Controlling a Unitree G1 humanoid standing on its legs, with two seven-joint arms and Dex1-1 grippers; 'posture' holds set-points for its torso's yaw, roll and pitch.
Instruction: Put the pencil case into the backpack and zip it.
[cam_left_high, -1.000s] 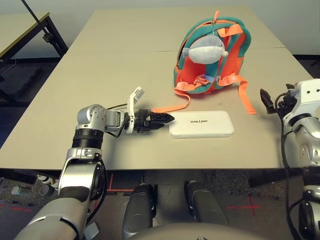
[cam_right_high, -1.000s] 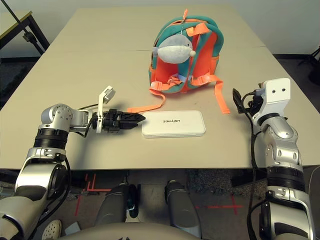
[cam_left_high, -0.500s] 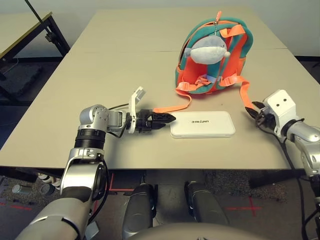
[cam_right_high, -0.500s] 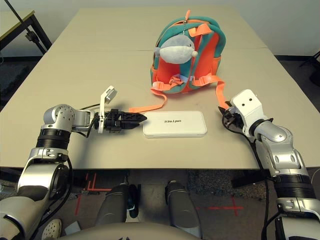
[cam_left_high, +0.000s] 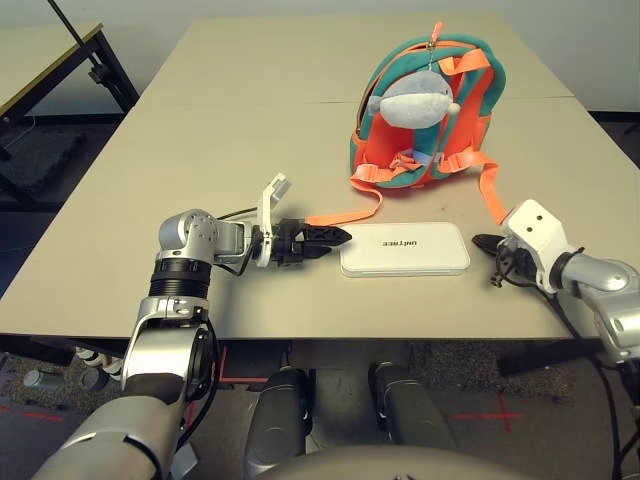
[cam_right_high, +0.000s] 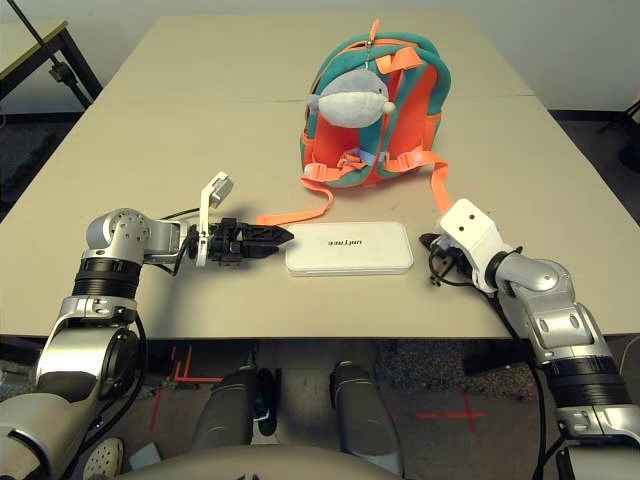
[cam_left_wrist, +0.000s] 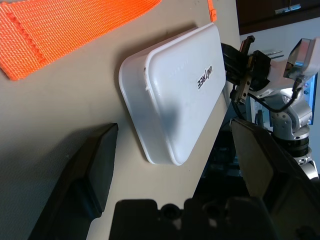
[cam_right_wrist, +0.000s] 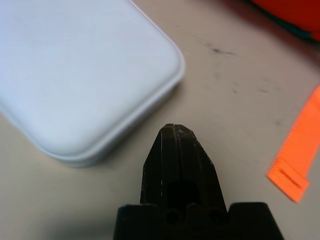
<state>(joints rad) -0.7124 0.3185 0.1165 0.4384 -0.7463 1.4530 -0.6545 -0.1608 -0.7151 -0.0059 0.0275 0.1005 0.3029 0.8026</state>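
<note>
Right gripper (cam_left_high: 484, 241) pinched together, beside pencil case (cam_left_high: 404, 248)

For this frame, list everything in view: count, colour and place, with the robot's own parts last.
Flat white rounded pencil case: one, white with dark lettering, lying flat near the table's front edge, between the two grippers.
Small orange backpack with teal trim: one, standing behind the pencil case, orange straps trailing toward it.
Grey-white plush shark toy: one, hanging on the backpack's front.
Beige table: one, under everything.
Dark-framed side table: one, far left, past the beige table.
Left gripper: one, black, jaws open, just left of the case.
Right gripper: one, black, jaws shut, just right of the case.
</note>
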